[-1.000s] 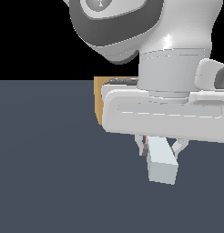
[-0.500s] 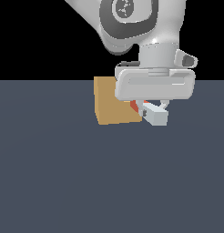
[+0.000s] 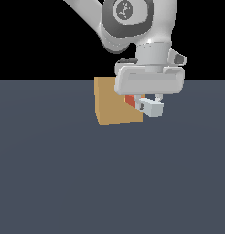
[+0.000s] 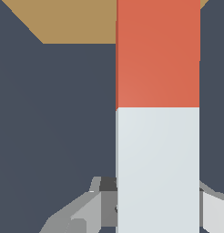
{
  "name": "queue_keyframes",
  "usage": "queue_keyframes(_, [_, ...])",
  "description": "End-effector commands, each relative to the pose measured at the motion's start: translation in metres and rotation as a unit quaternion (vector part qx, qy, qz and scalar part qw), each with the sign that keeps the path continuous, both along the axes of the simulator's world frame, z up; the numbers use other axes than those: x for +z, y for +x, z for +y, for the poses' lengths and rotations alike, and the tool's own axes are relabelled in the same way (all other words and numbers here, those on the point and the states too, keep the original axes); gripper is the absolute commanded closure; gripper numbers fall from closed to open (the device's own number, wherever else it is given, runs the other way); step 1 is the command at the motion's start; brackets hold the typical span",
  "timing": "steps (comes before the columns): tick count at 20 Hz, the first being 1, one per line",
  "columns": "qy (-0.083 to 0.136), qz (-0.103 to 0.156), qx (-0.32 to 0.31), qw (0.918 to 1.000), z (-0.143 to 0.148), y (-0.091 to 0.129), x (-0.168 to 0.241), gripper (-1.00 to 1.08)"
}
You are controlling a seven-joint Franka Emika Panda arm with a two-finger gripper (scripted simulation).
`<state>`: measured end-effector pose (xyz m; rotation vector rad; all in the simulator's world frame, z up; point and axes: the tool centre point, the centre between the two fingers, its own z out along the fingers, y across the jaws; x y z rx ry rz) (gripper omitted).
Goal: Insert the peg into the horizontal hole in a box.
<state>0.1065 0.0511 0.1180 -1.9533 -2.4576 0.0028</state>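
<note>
The tan box (image 3: 115, 106) sits on the dark floor in the exterior view. My gripper (image 3: 150, 106) is at its right side and is shut on the peg's pale grey-white half (image 3: 152, 108). The peg's orange-red half (image 3: 130, 100) points at the box, with its tip against or inside the box's front face. The hole is hidden behind the peg and gripper. In the wrist view the peg (image 4: 157, 113) runs from the fingers (image 4: 77, 214) up to the box (image 4: 77, 20), orange-red end at the box.
The dark grey floor (image 3: 109, 183) spreads around the box. The arm's white wrist and hand (image 3: 148, 80) hang over the box's right top corner.
The arm has moved away from the camera and toward the box with the peg held. The peg's orange-red end has drawn in to the box's front face.
</note>
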Motion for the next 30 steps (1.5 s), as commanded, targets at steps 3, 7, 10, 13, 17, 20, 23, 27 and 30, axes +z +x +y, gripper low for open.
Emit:
queue_keyframes(3, [0.0, -0.002, 0.001, 1.0, -0.001, 0.001, 0.003, 1.08])
queue_keyframes(7, [-0.001, -0.001, 0.001, 1.0, -0.001, 0.0, 0.002, 1.08])
queue_keyframes(10, [-0.001, -0.001, 0.001, 1.0, 0.005, -0.002, 0.002, 1.08])
queue_keyframes(13, [0.0, -0.001, 0.001, 1.0, 0.021, -0.006, 0.002, 1.08])
queue_keyframes(17, [0.0, -0.001, 0.001, 1.0, 0.054, -0.014, 0.002, 1.08])
queue_keyframes(20, [0.0, -0.002, 0.001, 1.0, 0.08, -0.02, 0.003, 1.08])
queue_keyframes(23, [0.0, -0.002, 0.001, 1.0, 0.098, -0.024, 0.003, 1.08])
queue_keyframes(27, [0.0, -0.002, 0.002, 1.0, 0.108, -0.026, 0.003, 1.08])
queue_keyframes(30, [0.0, -0.002, 0.002, 1.0, 0.108, -0.025, 0.003, 1.08])
